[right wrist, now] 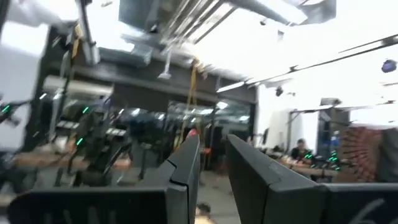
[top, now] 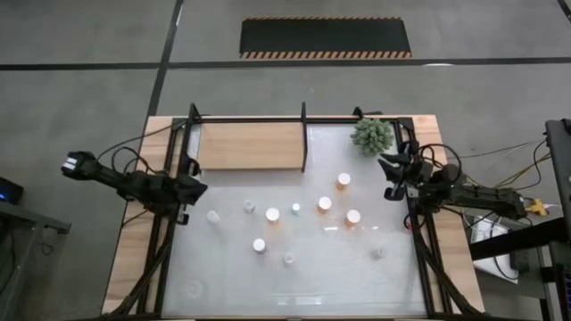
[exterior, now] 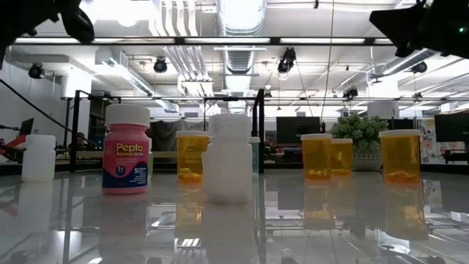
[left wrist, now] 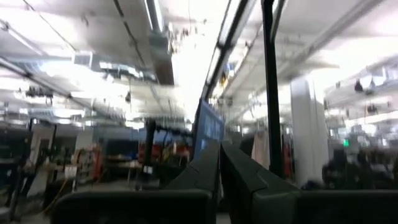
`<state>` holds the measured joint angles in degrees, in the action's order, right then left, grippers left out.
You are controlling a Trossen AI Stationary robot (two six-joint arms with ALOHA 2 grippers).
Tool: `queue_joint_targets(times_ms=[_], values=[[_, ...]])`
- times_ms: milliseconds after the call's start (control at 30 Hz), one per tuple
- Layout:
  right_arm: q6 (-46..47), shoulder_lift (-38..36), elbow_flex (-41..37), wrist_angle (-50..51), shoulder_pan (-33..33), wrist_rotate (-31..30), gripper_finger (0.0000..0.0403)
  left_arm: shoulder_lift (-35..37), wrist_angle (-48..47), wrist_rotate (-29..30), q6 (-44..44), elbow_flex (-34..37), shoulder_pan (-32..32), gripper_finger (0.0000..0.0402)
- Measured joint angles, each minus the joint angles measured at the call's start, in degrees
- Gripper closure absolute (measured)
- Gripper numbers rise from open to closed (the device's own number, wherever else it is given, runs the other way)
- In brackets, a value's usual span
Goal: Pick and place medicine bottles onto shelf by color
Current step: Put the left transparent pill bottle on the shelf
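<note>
- No bottle had been picked yet — the flat light-brown wooden shelf (top: 251,145), edged by black frame bars, lay bare at the far left of the white glossy desk (top: 339,276).
- The small pale-capped medicine bottles (top: 325,204) stood scattered in front of the shelf, well apart from it; the orange ones clustered nearer the spiky green plant (top: 372,135).
- The left end effector (top: 194,188) hovered just in front of the shelf's left corner, fingers pressed nearly together, holding nothing.
- The right end effector (top: 390,168) waited beside the plant, fingers slightly spread, empty.
- The likely next move — lower one arm over a bottle and spread its fingers wider.
- Both wrist views showed only the room; the clear bottles' colours were hard to read from above.
</note>
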<state>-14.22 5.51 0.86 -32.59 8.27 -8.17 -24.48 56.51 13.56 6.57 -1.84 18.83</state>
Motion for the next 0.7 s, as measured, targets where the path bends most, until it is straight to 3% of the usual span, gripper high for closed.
queue_joint_targets(times_ms=[200,433,533,700], values=[[3.88,2.31,0.04,-7.6,0.0,-2.59,0.0335,-5.16,1.28,0.82,0.31,-5.23,0.0,0.0402],[7.36,3.41,0.07,-8.73,0.0,-2.55,0.0335,-15.53,-1.01,9.46,-0.62,-14.05,-0.02,0.0402],[7.26,3.42,0.07,-8.68,0.0,-2.52,0.0335,-19.64,-8.62,12.52,-4.79,-18.64,-0.02,0.0402],[10.54,3.42,0.07,-8.38,0.0,-2.48,0.0335,-26.59,-31.86,15.82,-16.26,-27.07,-0.02,0.0402]])
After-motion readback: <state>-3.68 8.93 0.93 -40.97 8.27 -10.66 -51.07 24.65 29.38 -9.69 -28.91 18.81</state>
